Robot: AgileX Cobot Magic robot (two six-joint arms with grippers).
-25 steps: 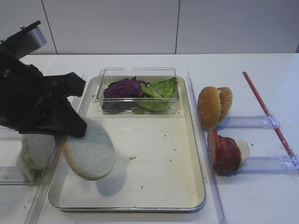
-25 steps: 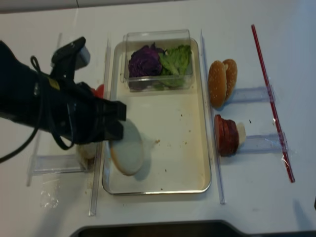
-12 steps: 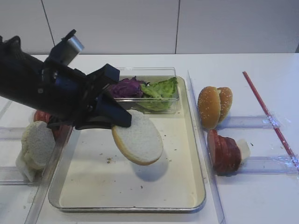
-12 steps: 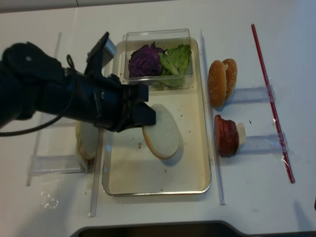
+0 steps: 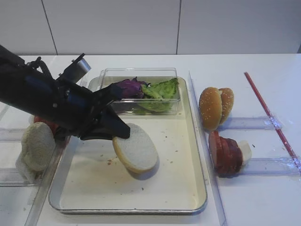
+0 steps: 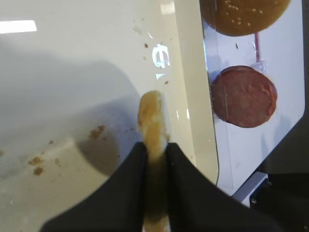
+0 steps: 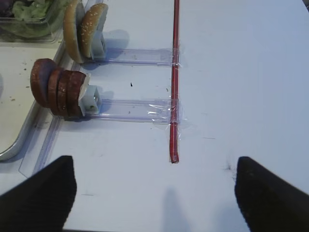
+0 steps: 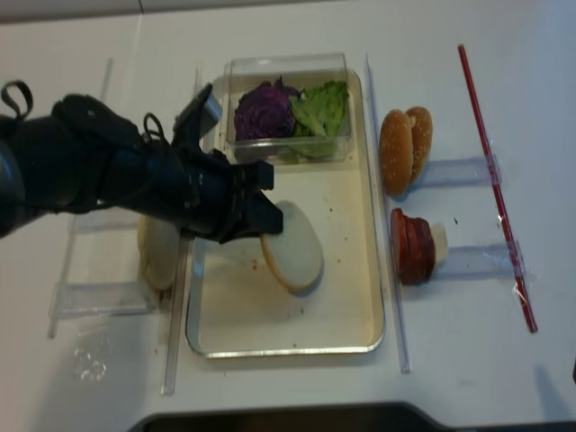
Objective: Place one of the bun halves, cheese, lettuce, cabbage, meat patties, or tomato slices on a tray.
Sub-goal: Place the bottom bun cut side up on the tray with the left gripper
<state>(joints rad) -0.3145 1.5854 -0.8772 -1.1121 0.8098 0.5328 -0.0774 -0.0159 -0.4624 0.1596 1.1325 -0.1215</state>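
We see the left gripper (image 5: 123, 133) clamped on bun half (image 5: 136, 153), now lower over tray (image 5: 197, 155) vs 0.5s ago; release next. Right gripper (image 7: 154, 188) wide, idle.

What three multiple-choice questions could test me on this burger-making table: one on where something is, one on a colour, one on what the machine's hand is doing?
1. Where is the clear box of leaves?
A. At the far end of the tray
B. On the table right of the tray
C. Beside the red stick

2. What colour is the cabbage next to the green lettuce?
A. Yellow
B. Dark purple
C. White

3. What is the left end effector doing?
A. Standing open and empty
B. Gripping a meat patty
C. Shut on the pale bun half

Answers: 1 A, the box sits inside the tray at its far end. 2 B, the high view shows purple leaves. 3 C, the left wrist view shows the bun half pinched edge-on over the tray.
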